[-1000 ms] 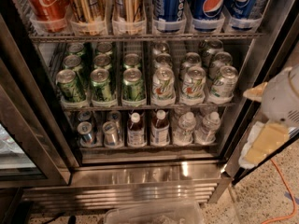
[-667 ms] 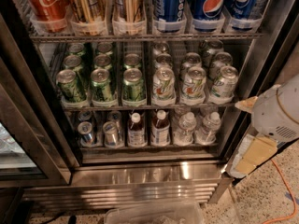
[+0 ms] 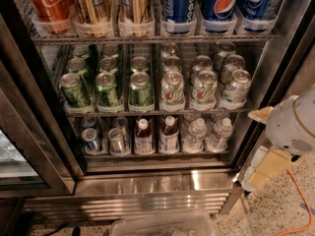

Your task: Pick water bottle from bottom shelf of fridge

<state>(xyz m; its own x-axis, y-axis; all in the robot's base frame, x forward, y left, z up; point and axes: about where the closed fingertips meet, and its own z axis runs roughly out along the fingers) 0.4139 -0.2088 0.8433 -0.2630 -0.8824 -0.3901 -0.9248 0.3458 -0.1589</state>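
The fridge [image 3: 147, 191] stands open in front of me, with a shiny steel base panel. On its bottom shelf [image 3: 157, 155], two clear water bottles with white caps stand at the right: one [image 3: 195, 134] and another [image 3: 219, 133] beside it. More clear bottles stand behind them. My gripper [image 3: 288, 127], white with tan parts, hangs outside the fridge at the right edge of the view. It is level with the bottom shelf, to the right of the door frame and apart from the bottles.
Two brown drink bottles [image 3: 143, 137] [image 3: 169, 134] and small cans [image 3: 91, 139] fill the shelf's left part. Green cans [image 3: 108, 89] and Pepsi cans [image 3: 220, 4] sit on the racks above. The glass door [image 3: 19, 156] at the left is shut. A clear bin [image 3: 162, 226] and an orange cable [image 3: 300, 200] lie on the floor.
My gripper has moved down and slightly left beside the fridge's right frame. Nothing on the shelves has moved.
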